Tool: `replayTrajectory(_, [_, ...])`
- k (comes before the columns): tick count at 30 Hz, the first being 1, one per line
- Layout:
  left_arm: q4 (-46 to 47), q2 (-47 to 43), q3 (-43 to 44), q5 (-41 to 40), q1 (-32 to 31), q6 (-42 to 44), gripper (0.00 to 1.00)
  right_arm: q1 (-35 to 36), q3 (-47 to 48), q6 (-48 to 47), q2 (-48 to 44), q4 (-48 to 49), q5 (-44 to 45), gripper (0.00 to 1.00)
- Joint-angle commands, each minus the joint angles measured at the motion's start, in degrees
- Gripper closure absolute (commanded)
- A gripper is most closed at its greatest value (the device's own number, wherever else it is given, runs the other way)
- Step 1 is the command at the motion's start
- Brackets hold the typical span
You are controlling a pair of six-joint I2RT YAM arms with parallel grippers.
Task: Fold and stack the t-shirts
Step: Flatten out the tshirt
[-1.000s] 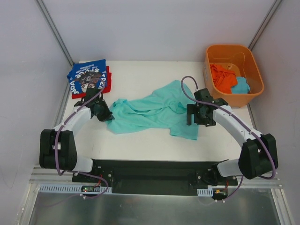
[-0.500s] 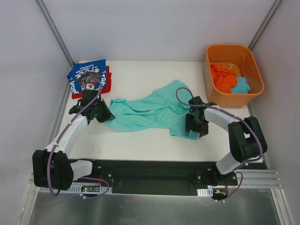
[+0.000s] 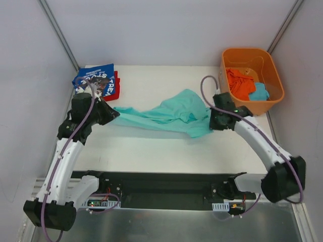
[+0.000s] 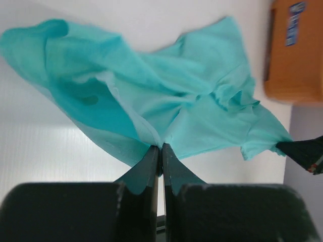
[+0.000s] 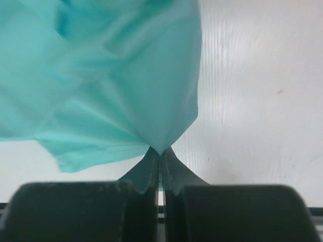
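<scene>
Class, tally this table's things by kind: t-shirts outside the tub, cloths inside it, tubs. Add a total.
Orange tub: 1
T-shirts outside: 3 (mint-teal t-shirt, blue t-shirt, red t-shirt)
Cloths inside: 2 (orange cloth, light-blue cloth)
Total: 6

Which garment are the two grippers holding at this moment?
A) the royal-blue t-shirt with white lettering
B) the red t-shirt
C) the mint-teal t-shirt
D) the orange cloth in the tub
C: the left gripper and the right gripper are each shut on an edge of the mint-teal t-shirt, which spans between them.
</scene>
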Motion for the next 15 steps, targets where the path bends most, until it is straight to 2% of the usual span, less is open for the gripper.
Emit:
replayTrajectory(1, [0.0, -8.3, 10.4, 0.5, -0.6, 2.0, 1.00, 0.0, 12.9, -2.5, -18.0, -6.1, 5.0, 0.99])
replayTrajectory(7, [0.0, -17.2, 22.0, 1.0, -0.6, 2.7, 1.00, 0.0, 26.4, -2.5, -31.6, -5.8, -0.1, 1.00])
replayTrajectory(12, [0.0, -21.1, 28.8, -1.8, -0.6, 4.2, 1.00, 0.0, 38.0, -4.2, -34.4, -7.4, -1.7, 0.99])
replayTrajectory(15, [0.0, -20.0, 30.7, -2.6, -0.6, 4.5, 1.00, 0.0, 40.9, -5.7, -33.4, -7.7, -1.9, 0.99])
